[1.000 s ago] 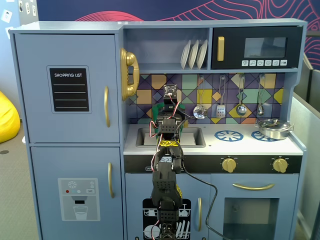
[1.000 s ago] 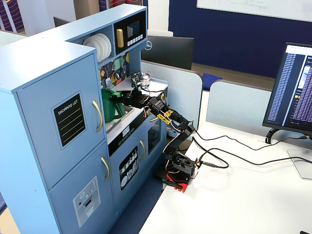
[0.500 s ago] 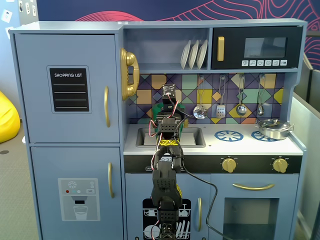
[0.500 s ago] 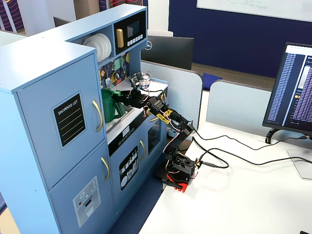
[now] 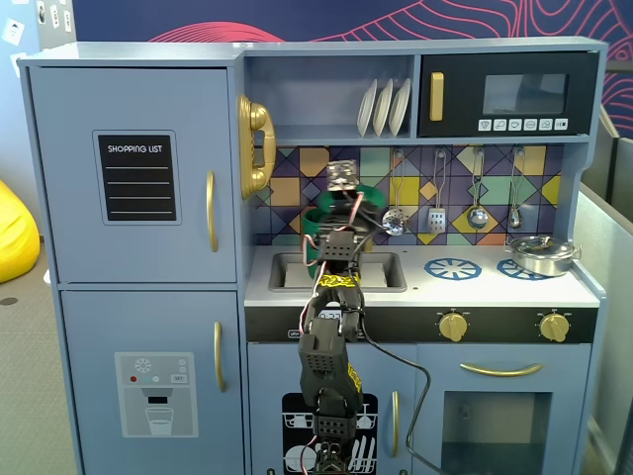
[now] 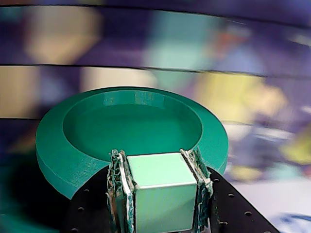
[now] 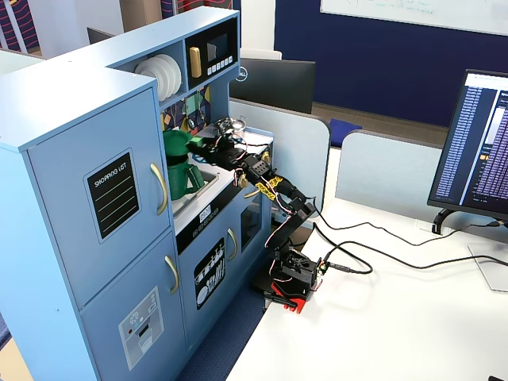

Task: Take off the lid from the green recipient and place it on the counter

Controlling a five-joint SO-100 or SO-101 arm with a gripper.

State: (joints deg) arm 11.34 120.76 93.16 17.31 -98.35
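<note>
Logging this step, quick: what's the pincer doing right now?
Pincer: closed on the knob of the flat round green plastic lid, lifted off the tall green plastic bucket.

This is an office or lab room, not a real kitchen. A blue-grey wooden toy kitchen [image 7: 95, 222] stands against a white desk [image 7: 397, 333] carrying a black computer monitor [image 7: 476, 147] and black cables [image 7: 357, 246]. Grey partition panels [image 7: 381, 167] and a wall whiteboard [image 7: 421, 12] stand behind.
</note>
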